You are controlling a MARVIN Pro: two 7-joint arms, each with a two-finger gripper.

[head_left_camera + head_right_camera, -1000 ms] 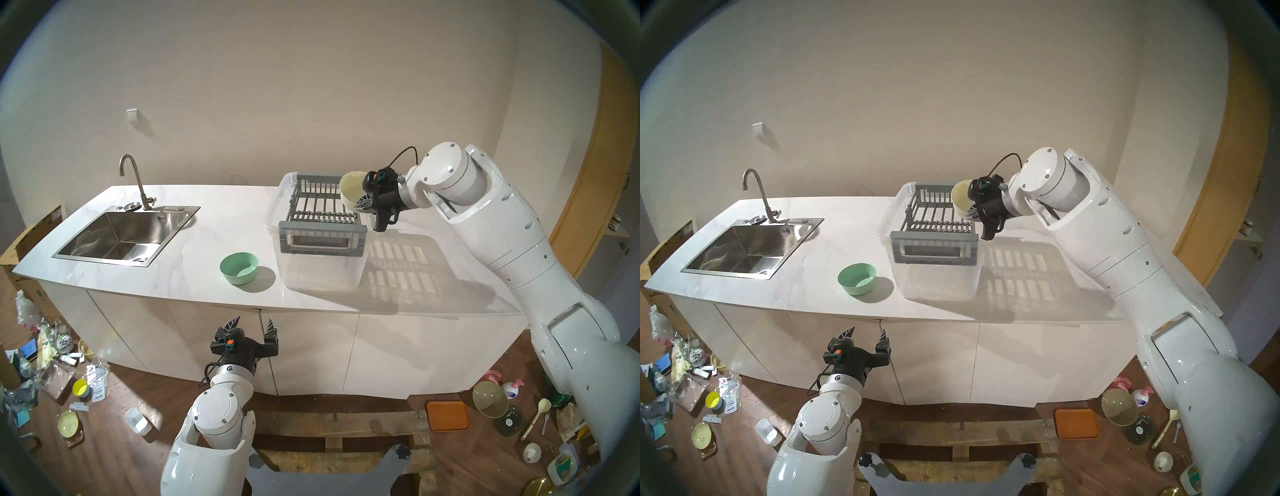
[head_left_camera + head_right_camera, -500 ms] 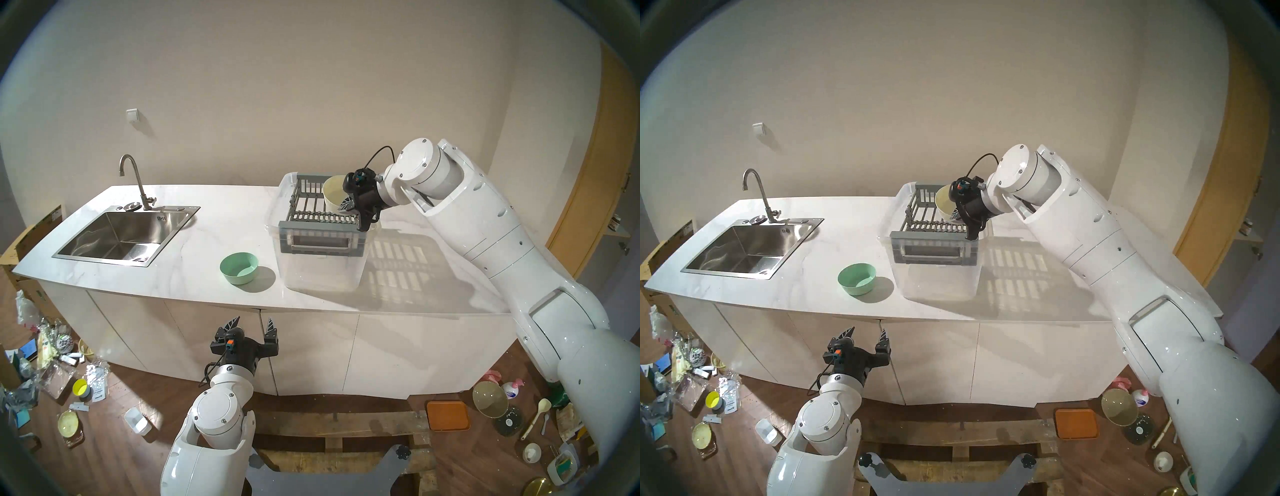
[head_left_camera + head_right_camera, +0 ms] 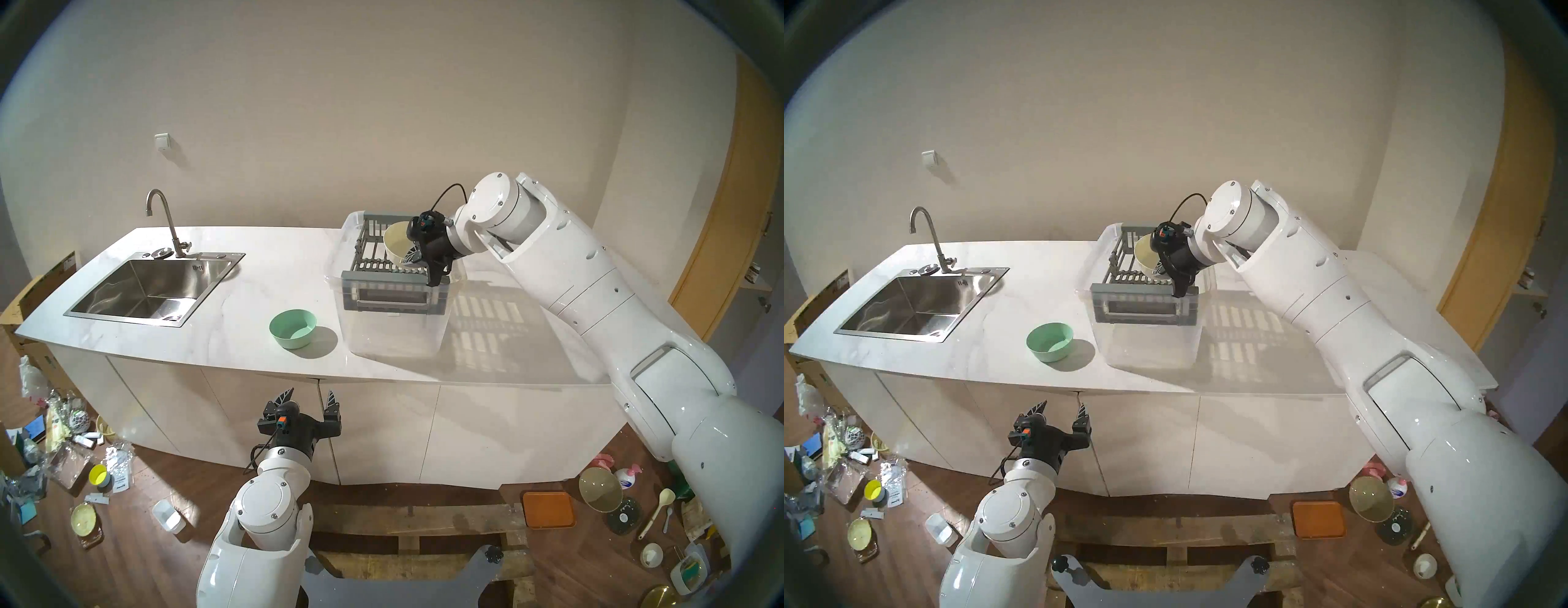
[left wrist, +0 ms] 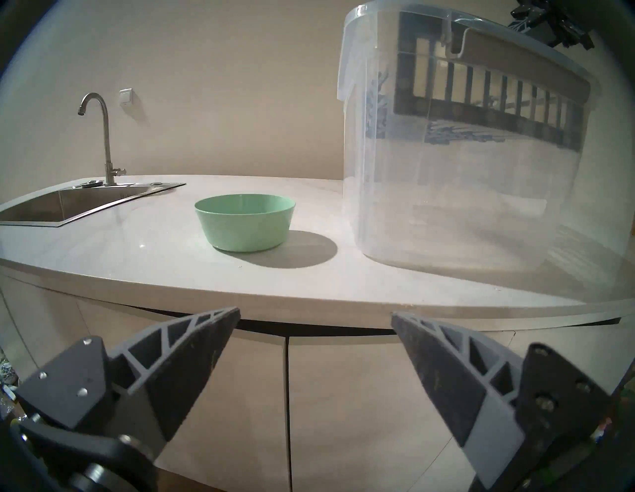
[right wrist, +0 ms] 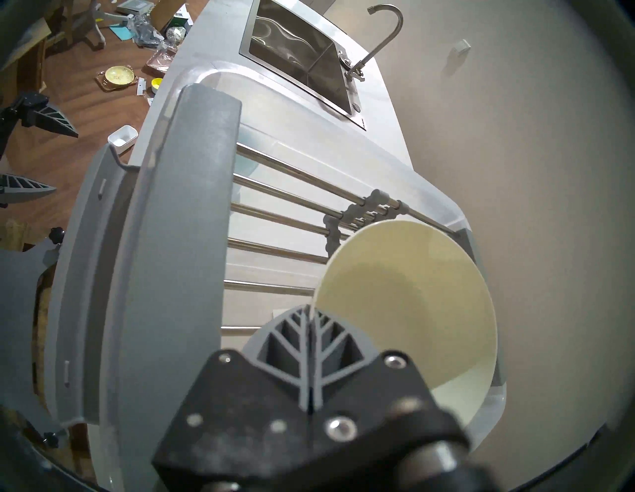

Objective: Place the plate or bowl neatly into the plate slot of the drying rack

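Observation:
My right gripper [image 3: 418,258] is shut on the rim of a cream bowl [image 3: 396,244] and holds it tilted, opening upward, just above the right part of the grey drying rack [image 3: 388,277]. The wrist view shows the closed fingers [image 5: 302,330] on the cream bowl [image 5: 412,292], above the rack's floor bars and plate slots [image 5: 275,213]. Whether the bowl touches the bars is unclear. A green bowl [image 3: 292,327] stands upright on the counter left of the rack. My left gripper [image 3: 309,392] is open and empty below the counter's front edge.
The rack sits in a clear plastic tub [image 3: 394,331] on the white counter [image 3: 254,271]. A steel sink [image 3: 140,293] with a faucet [image 3: 163,220] is at the left. Many loose items lie on the floor on both sides.
My right arm has carried the cream bowl left, from beside the rack's right edge to over its right part, and slightly lower. The left arm and the green bowl have not moved.

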